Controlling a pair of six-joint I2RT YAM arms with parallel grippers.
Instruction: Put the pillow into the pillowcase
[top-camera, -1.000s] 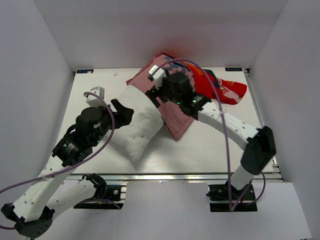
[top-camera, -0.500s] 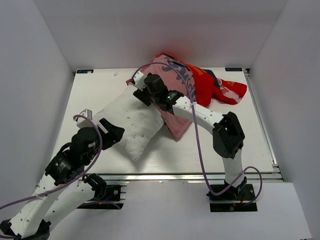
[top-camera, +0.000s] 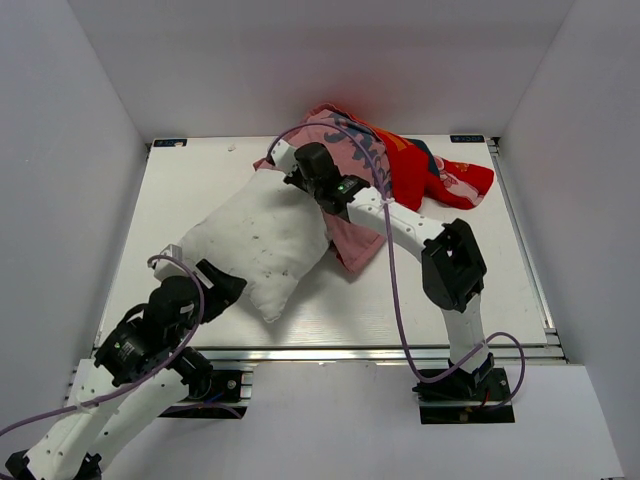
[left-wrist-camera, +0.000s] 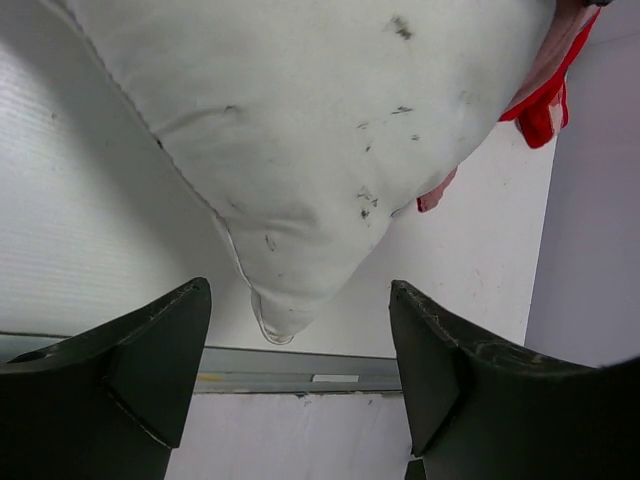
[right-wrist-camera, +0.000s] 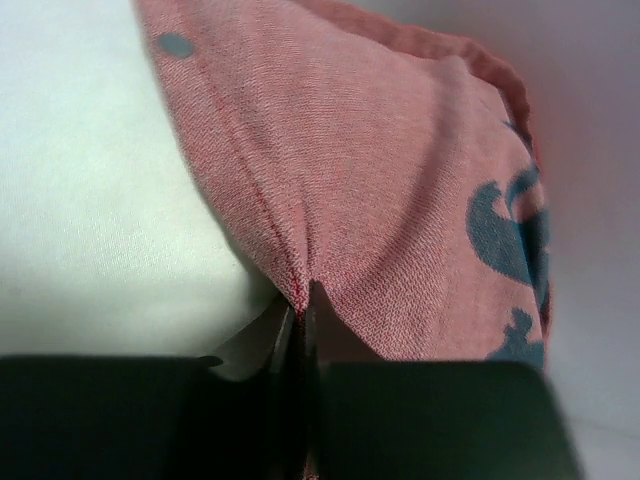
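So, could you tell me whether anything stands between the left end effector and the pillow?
Nothing visible does: the open left end effector faces a corner of the pillow, with only the table beneath it.

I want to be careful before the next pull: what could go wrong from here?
1. The right gripper pinches only a thin fold of the pillowcase; the fabric may slip out when pulled.
2. The left gripper is open and not touching the pillow, so the pillow may slide with the case instead of entering.
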